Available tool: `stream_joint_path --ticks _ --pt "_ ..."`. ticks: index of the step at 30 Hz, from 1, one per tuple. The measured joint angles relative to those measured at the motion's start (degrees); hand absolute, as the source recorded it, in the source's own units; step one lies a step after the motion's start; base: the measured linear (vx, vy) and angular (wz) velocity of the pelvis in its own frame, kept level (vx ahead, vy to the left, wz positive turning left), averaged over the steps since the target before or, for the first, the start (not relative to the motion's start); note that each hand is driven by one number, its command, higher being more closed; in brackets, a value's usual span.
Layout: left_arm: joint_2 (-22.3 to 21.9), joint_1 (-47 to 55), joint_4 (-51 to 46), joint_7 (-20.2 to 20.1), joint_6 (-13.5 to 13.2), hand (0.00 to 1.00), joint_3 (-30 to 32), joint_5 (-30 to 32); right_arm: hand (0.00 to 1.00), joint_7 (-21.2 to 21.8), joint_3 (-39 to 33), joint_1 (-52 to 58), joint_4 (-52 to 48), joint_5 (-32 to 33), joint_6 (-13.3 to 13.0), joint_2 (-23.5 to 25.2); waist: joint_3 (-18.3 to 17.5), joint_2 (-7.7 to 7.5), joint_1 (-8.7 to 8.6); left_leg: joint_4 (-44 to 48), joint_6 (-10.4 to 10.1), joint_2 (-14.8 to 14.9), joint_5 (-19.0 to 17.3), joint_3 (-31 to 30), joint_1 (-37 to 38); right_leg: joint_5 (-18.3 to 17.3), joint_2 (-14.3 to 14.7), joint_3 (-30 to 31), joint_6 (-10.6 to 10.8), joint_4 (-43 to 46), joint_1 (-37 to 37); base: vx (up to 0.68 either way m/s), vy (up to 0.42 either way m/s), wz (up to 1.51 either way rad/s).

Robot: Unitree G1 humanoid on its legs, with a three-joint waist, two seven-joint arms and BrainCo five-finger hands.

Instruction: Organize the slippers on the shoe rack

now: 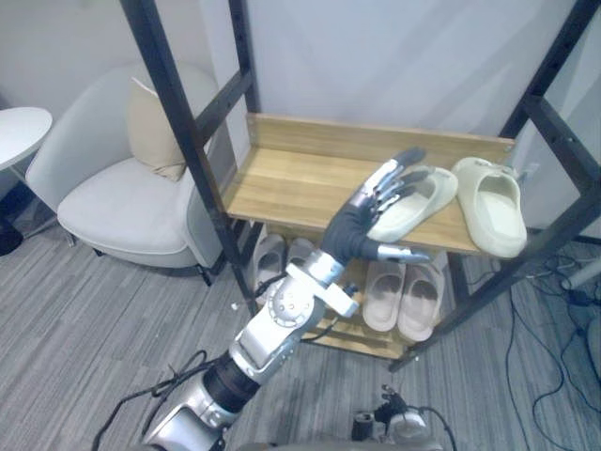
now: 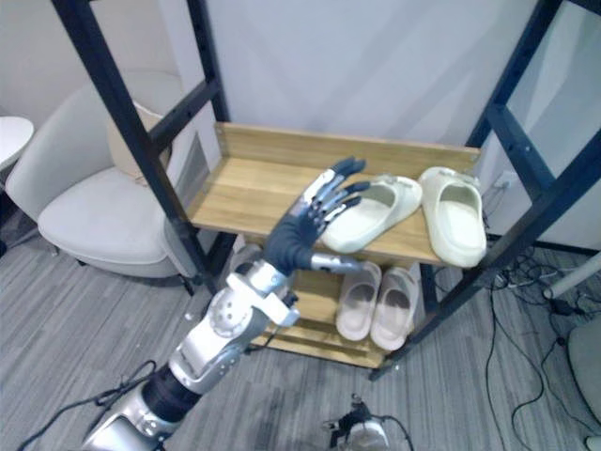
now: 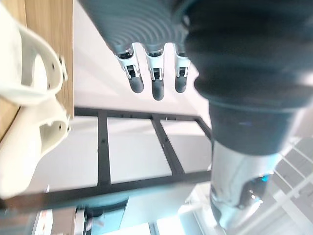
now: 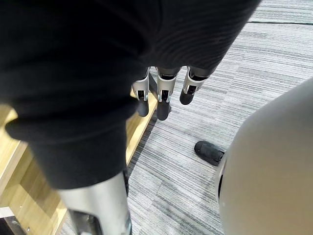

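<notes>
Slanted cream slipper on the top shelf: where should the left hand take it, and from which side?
Probably at the heel end, coming from the front left. The slipper lies slanted on the shelf, its heel near the front edge and its toe band toward the other slipper. The open left hand is at the heel side, so pinching the heel rim needs the least reach.

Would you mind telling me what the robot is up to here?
The robot is sorting slippers on the shoe rack. Its open left hand reaches to a cream slipper lying askew on the top shelf, beside a second cream slipper; nothing is gripped. Beige slippers sit on the lower shelf. The right hand hangs open near the floor.
</notes>
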Motion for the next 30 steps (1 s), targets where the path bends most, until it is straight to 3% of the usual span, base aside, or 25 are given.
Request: stream_joint_path --ticks 16,30 --pt "-0.66 3.03 16.07 3.79 0.24 0.0 11.51 2.91 0.0 0.05 -1.23 1.71 -2.69 -0.01 -0.1 -0.16 -0.6 0.0 -0.36 -2.91 -0.38 1.02 -0.04 2.15 3.43 -0.15 1.23 0.64 -0.06 -0.42 0.51 0.03 0.0 -0.07" --pt "-0.62 3.33 21.36 3.77 1.15 0.0 12.06 4.57 0.0 0.04 -1.93 1.67 -2.86 -0.01 -0.1 0.22 -0.26 -0.55 -0.74 -3.96 -0.42 1.23 -0.08 3.26 4.19 -0.25 1.6 1.36 0.05 -0.44 0.36 0.0 -0.001 -0.04"
